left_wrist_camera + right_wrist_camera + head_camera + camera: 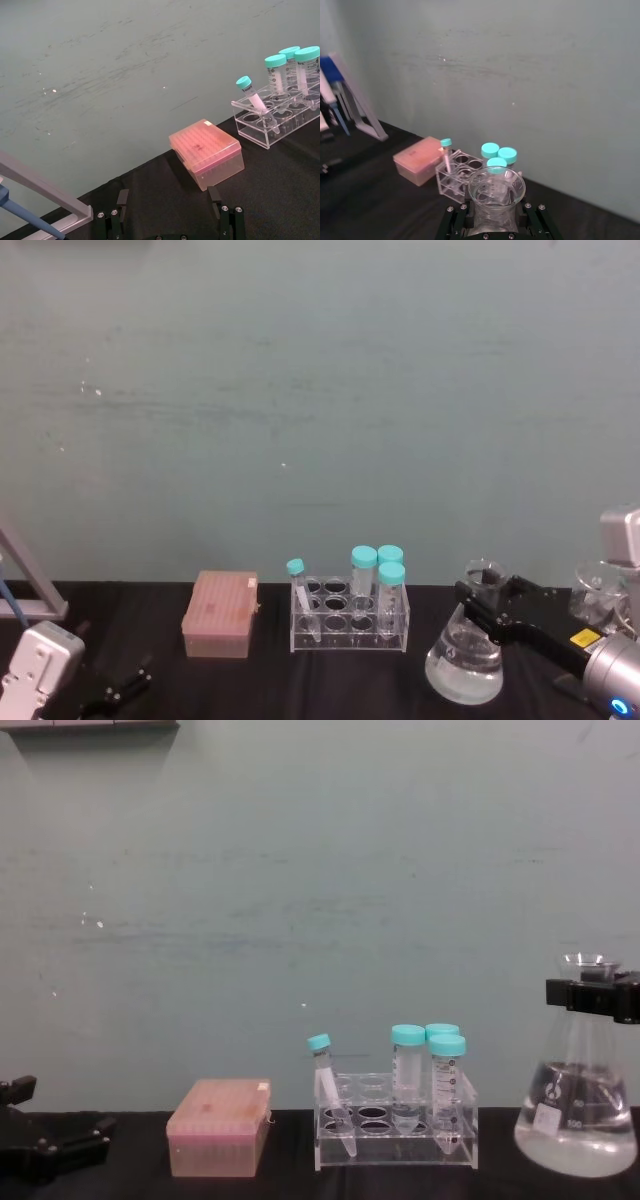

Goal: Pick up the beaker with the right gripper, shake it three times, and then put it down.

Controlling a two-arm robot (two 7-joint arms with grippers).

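Observation:
The beaker (464, 660) is a clear conical flask with liquid in its wide base, at the right of the black table. My right gripper (487, 598) is shut on its narrow neck just under the flared rim. From the side, the black jaws (592, 992) clamp the neck above the beaker's body (577, 1115). In the right wrist view the rim (496, 186) sits between the fingers (454, 220). I cannot tell whether the base touches the table. My left gripper (118, 692) rests at the front left, open and holding nothing (167, 200).
A clear tube rack (350, 628) with teal-capped tubes stands left of the beaker. A pink tip box (220, 614) lies further left. A pipette stand (28, 585) is at the far left, and other glassware (600, 590) sits behind my right arm. A teal wall closes the back.

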